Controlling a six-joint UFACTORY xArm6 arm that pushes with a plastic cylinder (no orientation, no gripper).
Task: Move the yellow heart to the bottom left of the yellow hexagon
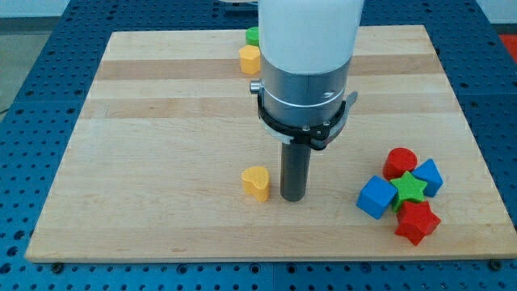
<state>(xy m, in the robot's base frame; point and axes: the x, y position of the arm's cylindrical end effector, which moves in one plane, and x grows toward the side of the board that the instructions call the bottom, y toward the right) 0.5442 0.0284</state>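
Observation:
The yellow heart (256, 183) lies on the wooden board (161, 145), a little below its middle. My tip (292, 198) stands just to the right of the heart, with a small gap between them. The yellow hexagon (250, 59) sits near the board's top edge, partly hidden by the arm's body. It is far above the heart in the view.
A green block (252, 35) sits just above the yellow hexagon at the top edge. A cluster lies at the lower right: a red cylinder (400, 162), a blue block (429, 176), a green star (409, 189), a blue cube (376, 197) and a red block (417, 222).

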